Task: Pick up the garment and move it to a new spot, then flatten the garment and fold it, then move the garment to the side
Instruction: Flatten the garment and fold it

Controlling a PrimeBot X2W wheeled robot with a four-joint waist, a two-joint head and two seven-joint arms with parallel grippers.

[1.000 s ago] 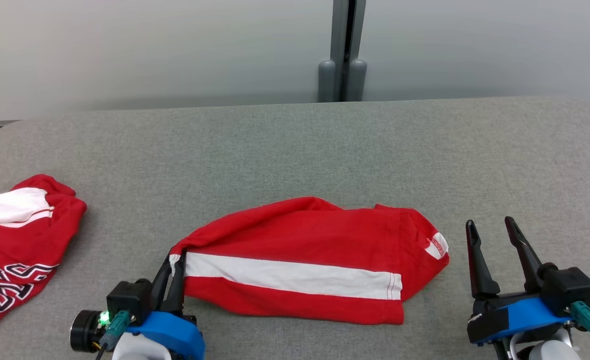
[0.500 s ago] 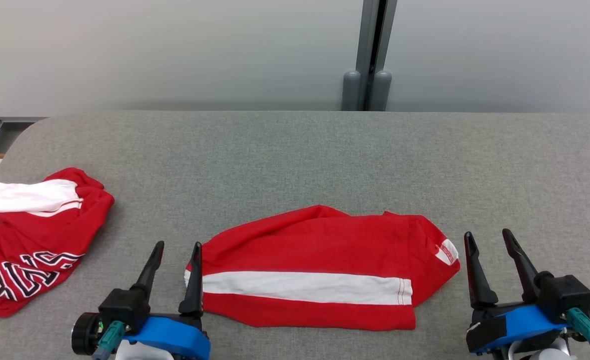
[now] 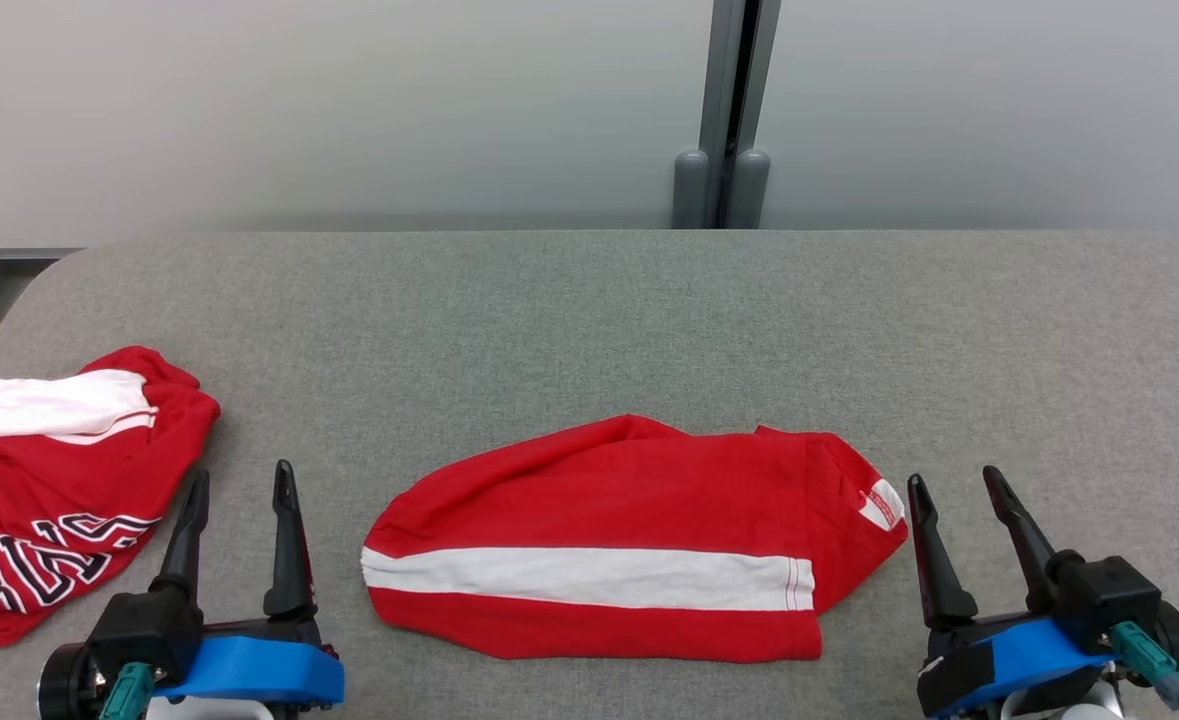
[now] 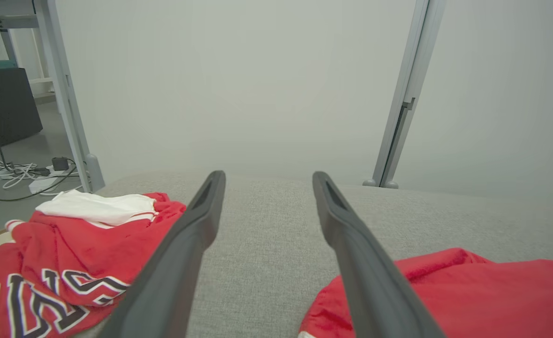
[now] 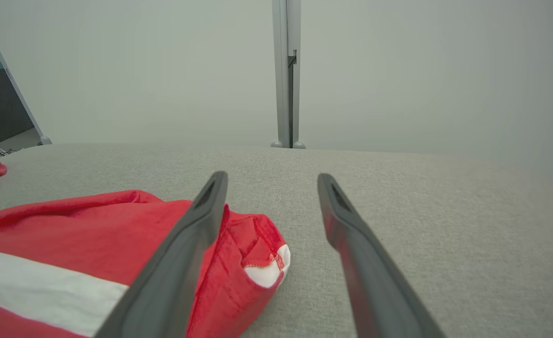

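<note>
Grey fabric table (image 3: 589, 300) under me, pale wall behind. Left gripper (image 3: 241, 475) and right gripper (image 3: 952, 475) both stand spread wide, empty, flanking the folded red garment (image 3: 629, 520) lying mid-table. My call: pinch both ends through every layer, lift level, carry sideways so the fold holds. Its white patch (image 3: 879, 503) is too small to read. The crumpled jersey (image 3: 59, 500) at far left shows block letters, creased, unreadable.
</note>
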